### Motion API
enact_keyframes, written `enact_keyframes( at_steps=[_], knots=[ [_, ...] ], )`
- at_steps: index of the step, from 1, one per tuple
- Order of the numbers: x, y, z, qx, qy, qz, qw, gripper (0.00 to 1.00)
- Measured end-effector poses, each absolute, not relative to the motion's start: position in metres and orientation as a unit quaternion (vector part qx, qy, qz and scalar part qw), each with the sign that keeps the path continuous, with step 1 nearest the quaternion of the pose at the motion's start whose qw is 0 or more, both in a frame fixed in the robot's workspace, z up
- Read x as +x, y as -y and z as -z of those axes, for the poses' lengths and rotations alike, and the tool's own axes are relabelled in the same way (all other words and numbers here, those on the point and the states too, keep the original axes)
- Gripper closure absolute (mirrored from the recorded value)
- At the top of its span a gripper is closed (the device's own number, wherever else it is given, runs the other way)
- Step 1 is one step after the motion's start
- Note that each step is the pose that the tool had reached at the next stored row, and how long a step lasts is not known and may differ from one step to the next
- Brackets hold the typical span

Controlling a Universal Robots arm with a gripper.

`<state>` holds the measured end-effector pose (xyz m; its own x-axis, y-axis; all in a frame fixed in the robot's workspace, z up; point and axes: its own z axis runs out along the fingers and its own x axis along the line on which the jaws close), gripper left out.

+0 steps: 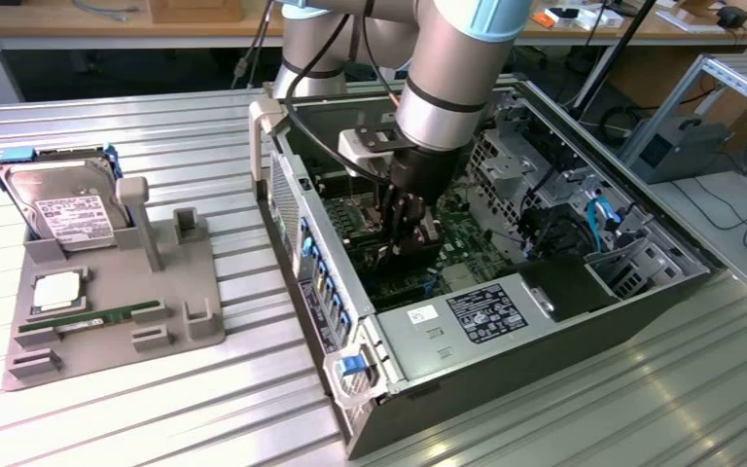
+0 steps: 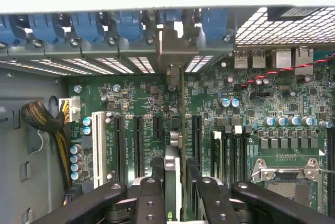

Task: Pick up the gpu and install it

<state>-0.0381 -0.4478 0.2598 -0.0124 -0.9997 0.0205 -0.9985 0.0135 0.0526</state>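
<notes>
Gripper [image 1: 407, 243] reaches down into the open computer case [image 1: 347, 379], its black fingers [image 2: 152, 198] clamped on the top edge of the gpu [image 2: 175, 145], which hangs edge-on between them, upright over the green motherboard [image 2: 261, 98]. From the wrist view the card runs straight away from the camera toward the rear of the case, its silver bracket [image 2: 177, 51] standing in the gap among the blue slot latches [image 2: 128, 25], and its lower edge sits along one of the long black expansion slots [image 2: 137, 145]; whether the card is fully seated I cannot tell. On the exterior view's left, a grey fixture [image 1: 114, 302] on the ribbed table [image 1: 192, 136] holds the silver hard drive [image 1: 69, 209] and a narrow green memory stick [image 1: 101, 318], well apart from the case. As a judgement, the card should be light and stiff but fragile: thin board, exposed parts and edge contacts, easily cocked in the slot, so a hold along the bare top edge, near the middle, suits it best
</notes>
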Motion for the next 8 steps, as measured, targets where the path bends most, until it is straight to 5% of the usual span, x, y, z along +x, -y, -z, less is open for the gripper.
enact_keyframes(
  at_steps=[8],
  knots=[
    [-0.0381, 0.4472, -0.2598, 0.702, 0.711, 0.011, 0.026, 0.73]
  ],
)
